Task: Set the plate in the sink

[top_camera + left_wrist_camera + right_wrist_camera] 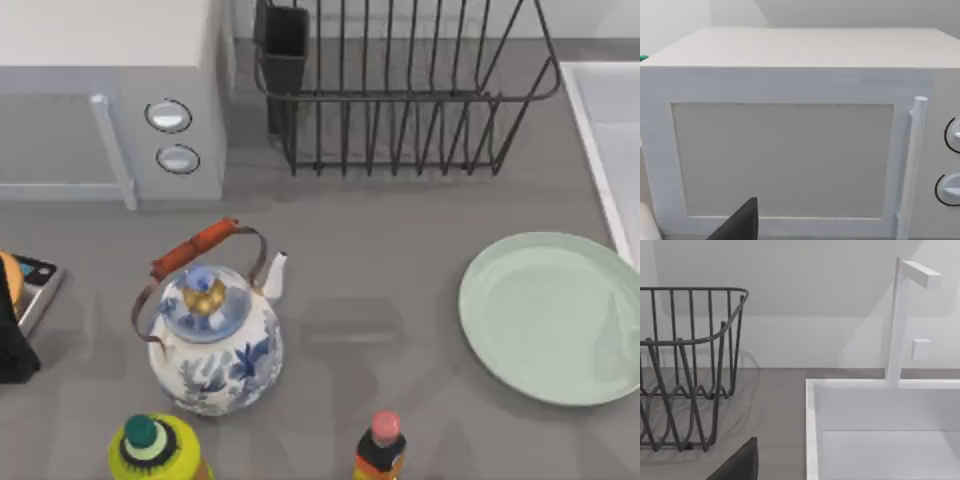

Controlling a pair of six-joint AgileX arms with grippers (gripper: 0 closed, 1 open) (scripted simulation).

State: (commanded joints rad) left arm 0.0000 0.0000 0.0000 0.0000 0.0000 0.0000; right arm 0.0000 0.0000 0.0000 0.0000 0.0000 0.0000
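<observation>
One plate (555, 315), pale mint green and round, lies flat on the grey desk (400, 290) at the right side of the top view, nothing resting on it. Its right edge runs out of that view, just beside the light raised rim of the sink (598, 130), which stands at the far right. In the right wrist view the sink (812, 430) shows its smooth white inside and a slim white tap (900, 320) rising from its back rim. Left of the sink, at the back of the desk, stands a dark wire dish rack (400, 90) with a dark cup-like holder (285, 60) in its left corner; the rack (685, 365) also appears in the right wrist view. A white microwave (110, 90) sits at the back left, its door and handle facing the left wrist camera (782, 160). A blue-and-white teapot (212, 335) with an orange-gripped handle stands well left of the plate. Two bottles sit at the near edge, one yellow with a green cap (152, 448), one with a pink cap (382, 445). A dark tip shows low in each wrist view, and I cannot tell whether either claw is released or clenched.
</observation>
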